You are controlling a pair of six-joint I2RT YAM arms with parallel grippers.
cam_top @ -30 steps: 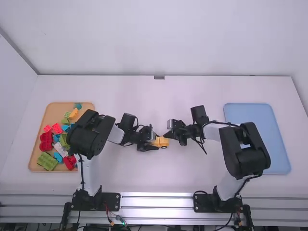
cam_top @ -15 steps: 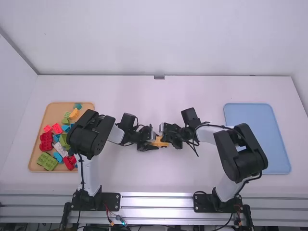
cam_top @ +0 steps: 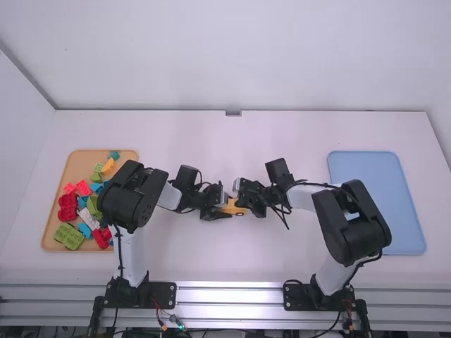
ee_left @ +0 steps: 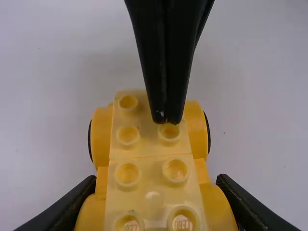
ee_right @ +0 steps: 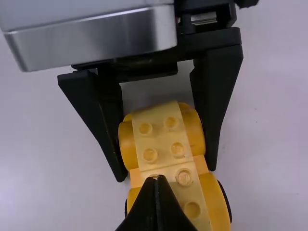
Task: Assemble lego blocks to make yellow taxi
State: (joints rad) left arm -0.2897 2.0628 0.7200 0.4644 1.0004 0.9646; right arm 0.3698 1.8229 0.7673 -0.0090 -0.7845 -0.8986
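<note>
Your L claw (cam_top: 226, 209) grips the yellow wheeled LEGO base (ee_left: 153, 163) btwn its fingers; your R claw (cam_top: 239, 201) is clenched, nothing in it, tips at the base's end away from L claw.

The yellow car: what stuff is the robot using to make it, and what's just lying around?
For the job:
- yellow car
- left gripper, shut on the car's sides
- right gripper, shut, its tips at the car's top

Just lying about, it seems:
- red blocks and green block
- orange tray under them
- blue tray
</note>
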